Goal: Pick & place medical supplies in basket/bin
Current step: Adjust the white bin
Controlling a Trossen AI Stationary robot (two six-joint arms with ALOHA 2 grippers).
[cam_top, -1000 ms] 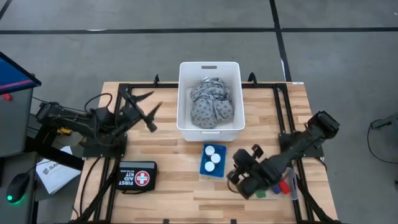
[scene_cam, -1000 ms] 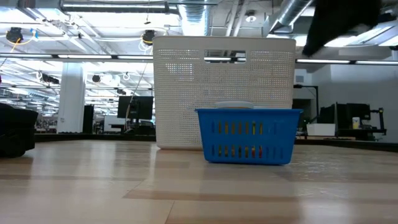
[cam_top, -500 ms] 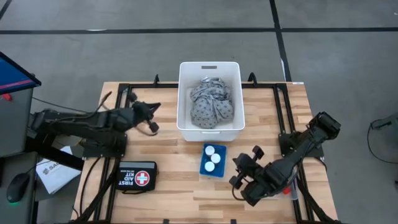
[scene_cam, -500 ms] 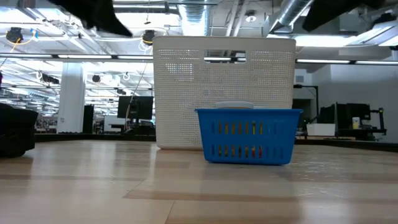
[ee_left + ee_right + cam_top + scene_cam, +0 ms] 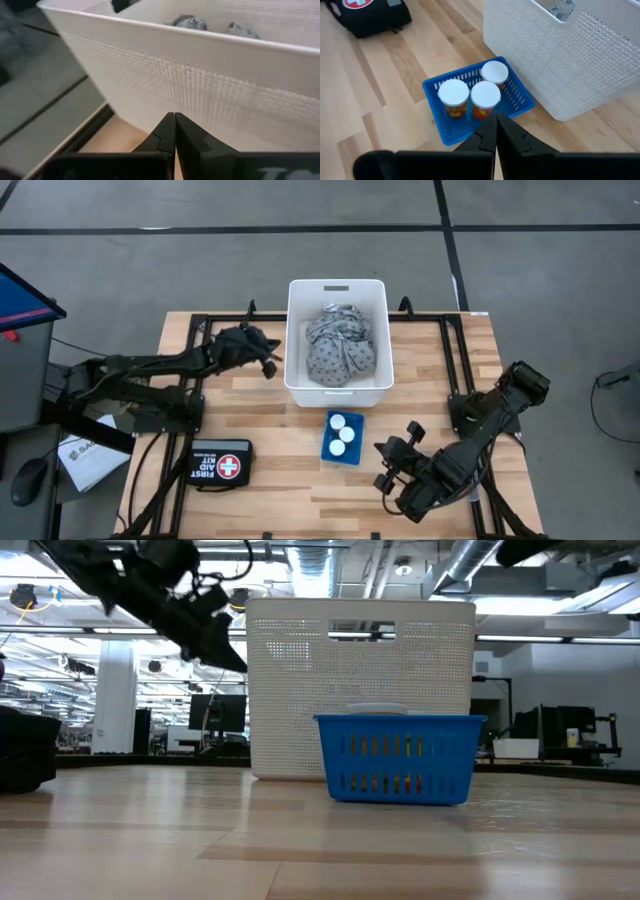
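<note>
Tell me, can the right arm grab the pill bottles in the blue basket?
Probably yes. The right gripper sits just beside the blue basket, and the pill bottles stand uncovered, caps up. Its fingers look shut, so they must open first.

Both arms were matte black, built of jointed segments. Left gripper [image 5: 174,131] showed two dark tapered fingers meeting at a seam; right gripper [image 5: 496,131] looked alike. Black cabling looped beside the left arm.

High view straight down; low view table-level; both share white bin [image 5: 338,345], blue basket [image 5: 402,757].
</note>
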